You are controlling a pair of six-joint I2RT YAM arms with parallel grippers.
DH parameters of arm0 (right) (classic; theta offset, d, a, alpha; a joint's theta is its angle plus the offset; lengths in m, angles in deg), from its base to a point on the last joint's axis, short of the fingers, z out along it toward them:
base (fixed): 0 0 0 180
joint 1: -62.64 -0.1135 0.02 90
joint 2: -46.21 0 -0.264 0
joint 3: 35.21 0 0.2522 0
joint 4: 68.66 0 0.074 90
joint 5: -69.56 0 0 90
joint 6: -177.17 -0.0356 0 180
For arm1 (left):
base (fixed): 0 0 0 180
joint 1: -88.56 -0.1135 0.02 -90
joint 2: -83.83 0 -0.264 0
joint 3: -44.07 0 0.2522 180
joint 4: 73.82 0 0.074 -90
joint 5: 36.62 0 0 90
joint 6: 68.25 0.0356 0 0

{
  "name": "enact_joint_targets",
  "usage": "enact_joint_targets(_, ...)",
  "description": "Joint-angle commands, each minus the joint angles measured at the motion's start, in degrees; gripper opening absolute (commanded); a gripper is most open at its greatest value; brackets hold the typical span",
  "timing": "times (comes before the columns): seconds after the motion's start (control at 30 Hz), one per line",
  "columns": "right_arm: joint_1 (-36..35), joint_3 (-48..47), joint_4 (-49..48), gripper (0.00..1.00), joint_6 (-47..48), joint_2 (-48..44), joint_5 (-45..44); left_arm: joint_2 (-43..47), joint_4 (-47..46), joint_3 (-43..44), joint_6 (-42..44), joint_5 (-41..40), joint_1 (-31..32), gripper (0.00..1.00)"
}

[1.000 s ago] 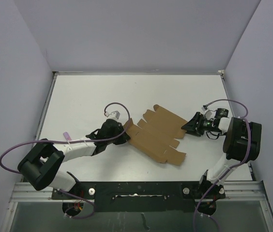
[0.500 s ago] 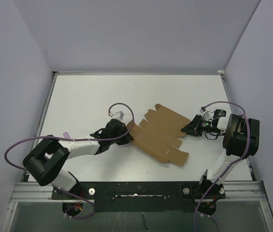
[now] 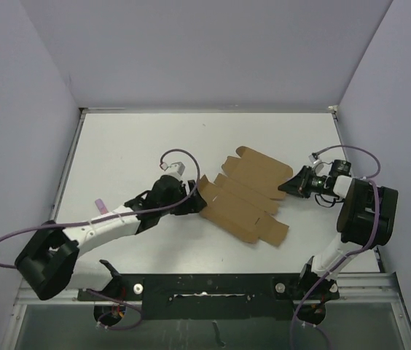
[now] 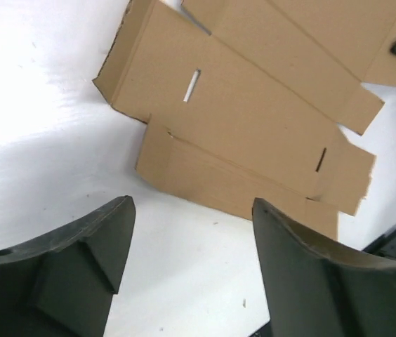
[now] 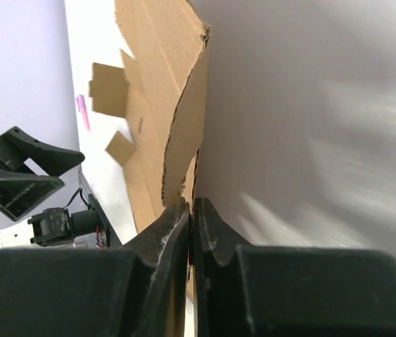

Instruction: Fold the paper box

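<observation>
Arms (image 3: 111, 224): black joints, white links, purple cables (image 3: 17, 232); left pincer (image 4: 191, 205) matte black.

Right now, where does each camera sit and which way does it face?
Top external: overhead from the near side, looking down on table, paper box, left arm and right arm.
Left wrist: on left arm, facing down past the open left end effector at the paper box.
Right wrist: on right arm, facing along the right end effector, shut on the paper box edge.
Shared: all three show the paper box.
</observation>
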Motion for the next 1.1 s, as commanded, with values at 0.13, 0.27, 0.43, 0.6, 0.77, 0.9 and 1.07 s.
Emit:
enact_joint_targets(0.13,0.6,-2.3,-3.5,0.0,4.7,-11.5,12.3,20.1,5.7,2.8,9.0,-1.0,-2.2,0.98)
enact_joint_targets(0.27,-0.1,-1.7,-3.9,0.0,5.7,-16.7,11.6,22.6,3.5,2.7,12.2,-0.3,-2.2,0.98)
enact_joint_targets(0.43,-2.0,-1.4,-4.2,0.0,5.6,-22.3,10.2,20.5,-4.4,4.2,16.0,2.2,-2.5,0.98)
enact_joint_targets(0.6,-2.1,-0.3,-8.3,0.0,1.4,-26.5,11.0,12.7,-7.9,10.7,21.2,8.3,-3.4,0.97)
enact_joint_targets(0.77,-2.3,-0.2,-8.9,0.0,1.6,-28.1,11.9,5.1,-14.7,14.6,20.6,15.4,-6.7,0.94)
enact_joint_targets(0.9,-3.7,-0.1,-9.7,0.0,2.5,-28.8,13.7,0.3,-23.9,16.2,16.5,24.1,-13.4,0.85)
enact_joint_targets(1.07,-6.9,-1.2,-7.9,0.0,6.1,-28.0,15.3,-1.7,-22.2,18.9,18.3,28.2,-15.8,0.78)
